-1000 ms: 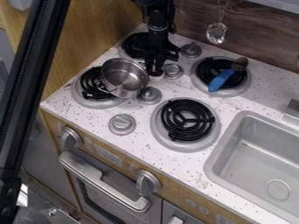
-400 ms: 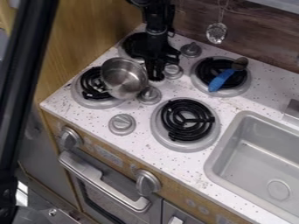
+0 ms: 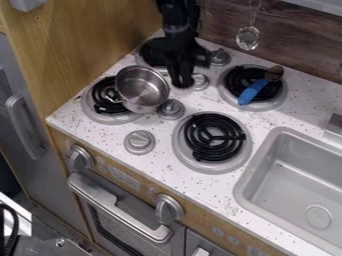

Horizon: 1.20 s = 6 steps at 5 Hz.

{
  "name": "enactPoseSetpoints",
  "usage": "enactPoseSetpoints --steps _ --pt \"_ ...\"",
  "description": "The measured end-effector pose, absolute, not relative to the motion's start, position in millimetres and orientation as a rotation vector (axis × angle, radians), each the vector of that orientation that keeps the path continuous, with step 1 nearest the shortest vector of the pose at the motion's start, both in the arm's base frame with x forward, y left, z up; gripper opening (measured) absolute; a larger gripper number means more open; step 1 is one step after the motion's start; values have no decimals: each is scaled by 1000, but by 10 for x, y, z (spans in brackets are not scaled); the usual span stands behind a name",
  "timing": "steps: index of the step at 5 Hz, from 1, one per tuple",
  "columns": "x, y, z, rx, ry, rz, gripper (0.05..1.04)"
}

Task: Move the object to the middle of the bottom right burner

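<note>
The black gripper [image 3: 180, 84] hangs low over the gap between the left-hand burners and the back right one, by a grey knob. Just left of it, a silver metal pot [image 3: 141, 92] rests partly over the front left burner and reaches toward the knobs, its open top facing up. A small gap shows between the gripper and the pot's right rim. The bottom right burner [image 3: 214, 137], a black coil in a grey ring, has nothing on it. A blue-and-brown utensil [image 3: 254, 91] lies across the back right burner.
A grey sink [image 3: 294, 185] is at the right. Several stove knobs, one at the front [image 3: 139, 142], stand up between the burners. A metal strainer spoon [image 3: 248, 37] hangs on the back wall.
The gripper has shifted slightly right, away from the pot's rim. The pot has moved hardly at all. The long black bar at the left has gone out of view.
</note>
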<state>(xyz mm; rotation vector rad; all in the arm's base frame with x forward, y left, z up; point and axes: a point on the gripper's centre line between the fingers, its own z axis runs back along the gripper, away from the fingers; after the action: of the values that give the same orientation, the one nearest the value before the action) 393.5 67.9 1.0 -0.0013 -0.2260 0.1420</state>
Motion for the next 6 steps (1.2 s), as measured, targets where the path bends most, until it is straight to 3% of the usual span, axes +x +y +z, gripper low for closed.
enactPoseSetpoints --steps 1,3,5,6 --pt "3698 319 -117 5 -181 48 177" --pt "3574 -196 -228 7 -161 -57 177" --pt "3614 -113 -369 30 -141 8 177" --pt "3676 51 -395 35 -151 54 222"
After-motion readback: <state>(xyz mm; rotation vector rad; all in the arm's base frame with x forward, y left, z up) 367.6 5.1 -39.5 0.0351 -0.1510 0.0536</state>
